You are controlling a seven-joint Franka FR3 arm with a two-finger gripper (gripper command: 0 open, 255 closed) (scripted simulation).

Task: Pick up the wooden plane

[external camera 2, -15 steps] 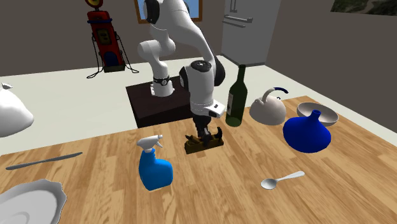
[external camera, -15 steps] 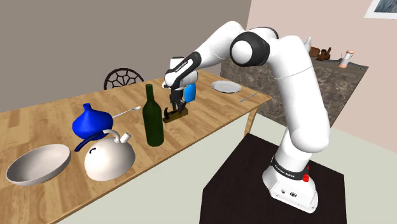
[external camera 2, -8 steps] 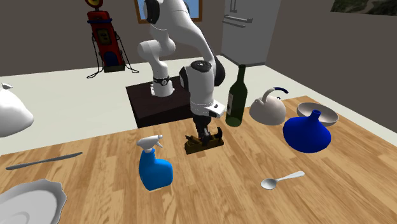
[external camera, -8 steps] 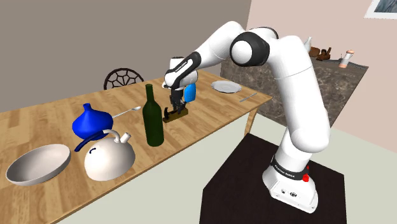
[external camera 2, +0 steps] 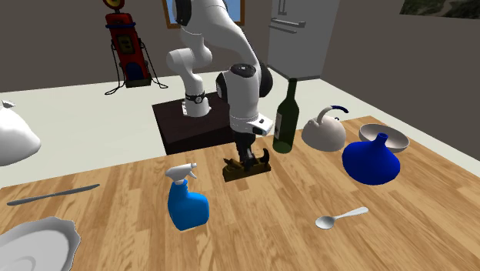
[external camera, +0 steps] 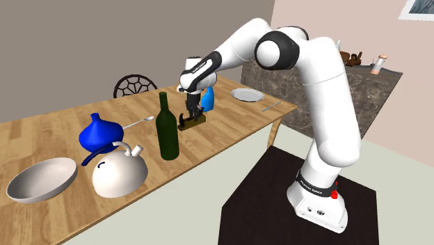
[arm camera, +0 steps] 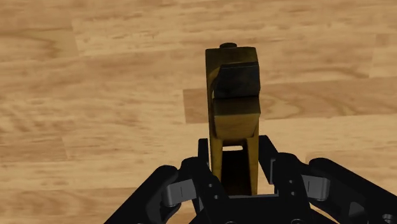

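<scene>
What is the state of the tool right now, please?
Tool: closed, holding the brown plane.

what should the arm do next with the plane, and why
Probably lift straight up. In the wrist view the gripper clasps the plane between its fingers, so the grasp looks made, yet the plane is at or barely above the table. A vertical rise should clear the green bottle and blue spray bottle nearby.
</scene>
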